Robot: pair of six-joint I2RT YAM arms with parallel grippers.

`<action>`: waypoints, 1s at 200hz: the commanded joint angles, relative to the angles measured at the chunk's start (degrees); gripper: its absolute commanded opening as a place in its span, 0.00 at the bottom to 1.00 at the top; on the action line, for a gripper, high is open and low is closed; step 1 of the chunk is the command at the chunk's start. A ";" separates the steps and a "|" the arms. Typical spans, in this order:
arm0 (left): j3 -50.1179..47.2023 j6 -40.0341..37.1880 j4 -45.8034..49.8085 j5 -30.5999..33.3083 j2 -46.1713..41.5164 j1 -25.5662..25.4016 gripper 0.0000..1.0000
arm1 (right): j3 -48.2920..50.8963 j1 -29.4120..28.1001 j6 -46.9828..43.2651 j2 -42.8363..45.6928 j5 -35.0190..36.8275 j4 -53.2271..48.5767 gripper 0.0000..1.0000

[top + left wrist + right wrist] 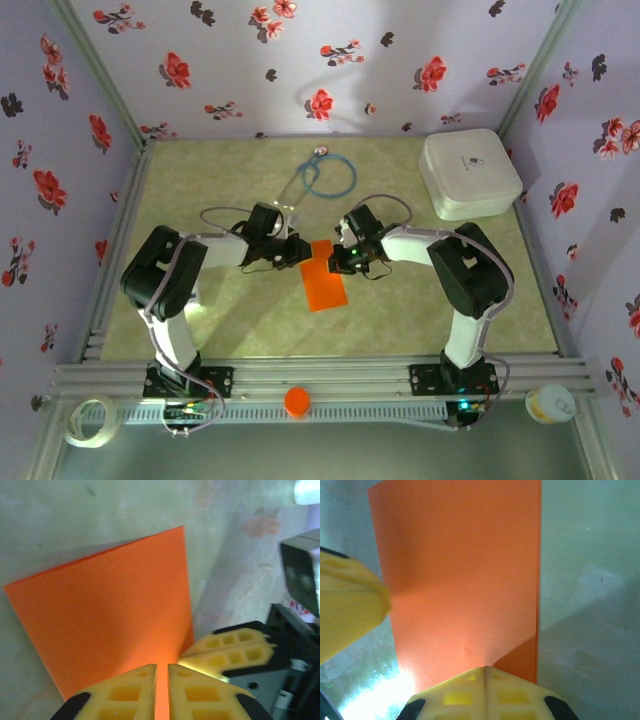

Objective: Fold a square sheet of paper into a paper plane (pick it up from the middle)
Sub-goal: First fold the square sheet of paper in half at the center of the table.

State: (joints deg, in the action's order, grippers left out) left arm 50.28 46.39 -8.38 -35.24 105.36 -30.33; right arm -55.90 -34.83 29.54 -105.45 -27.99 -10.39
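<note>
Notes taken from the near rail, working outward

Near rail: a small round orange cap [297, 401] sits between the two arm bases. A tape roll [88, 420] lies at the left end and a pale tub [552, 403] at the right end. None of them looks to be in play.

Mid-table [230, 320]: the orange sheet [325, 276] lies between the two wrists. It shows as a narrow rectangle, not a square. The right wrist camera shows a darker second layer along one long edge, so I judge it folded once in half, lengthwise. In the left wrist camera one edge has grey shadow beneath it and may be slightly raised; not certain.

Left gripper [161, 669]: the yellow fingers are drawn almost together, with a thin strip of orange in the slit between them. It is hovering over the sheet at its far end.

Right gripper [485, 670]: the fingers are pressed fully together and the paper runs out from under the tips. It holds the same end, just beside the left one.

Progress (judgement): the centre fold appears done. No corners are turned in for a nose, and there are no wing folds, no ridge and no point. Most of the plane is left to make, and the next crease needs one end held down while the other is turned over.

Far side: a blue loop of cord [330, 176] lies on the table, and a white rounded box [470, 172] sits towards the far right corner, well apart from the sheet
</note>
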 commanded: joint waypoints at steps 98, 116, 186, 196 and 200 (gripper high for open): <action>6.06 0.42 9.33 4.29 6.99 5.71 0.14 | 1.58 -0.06 -0.54 -3.16 4.08 -6.61 0.00; 8.97 0.10 13.91 6.78 7.63 5.71 0.15 | 1.76 -0.06 -0.56 -2.87 3.93 -6.56 0.00; 13.51 1.22 17.75 11.49 9.15 6.90 0.17 | 3.38 -0.15 -0.12 -1.56 3.37 -5.26 0.00; 13.54 1.73 17.17 11.43 9.28 7.26 0.17 | 3.45 -0.15 -0.17 -1.60 3.10 -5.04 0.00; 13.53 1.99 16.90 11.34 9.24 7.35 0.17 | 3.50 -0.15 -0.10 -1.60 3.10 -4.94 0.00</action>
State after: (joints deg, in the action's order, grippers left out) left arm 63.20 47.75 6.57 -30.61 112.29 -25.21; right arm -55.40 -34.83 29.56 -105.32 -28.05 -9.61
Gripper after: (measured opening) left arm 0.166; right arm 0.065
